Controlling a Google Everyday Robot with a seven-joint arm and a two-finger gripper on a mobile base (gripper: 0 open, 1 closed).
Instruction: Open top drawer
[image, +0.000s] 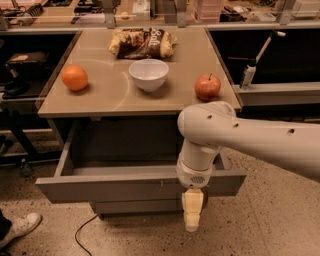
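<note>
The top drawer (120, 186) of the grey-brown cabinet is pulled well out toward me. Its flat front has small white scratches and its shallow grey inside shows. My gripper (192, 214) hangs from the white arm (250, 137), just in front of the right part of the drawer front, its cream fingers pointing down past the drawer's lower edge. It holds nothing that I can see.
On the cabinet top (110, 100) sit an orange (74, 78), a white bowl (148, 74), a red apple (207, 87) and a chip bag (142, 43). A lower drawer front (135, 206) shows below. A cable (82, 235) and a shoe (17, 229) lie on the floor at left.
</note>
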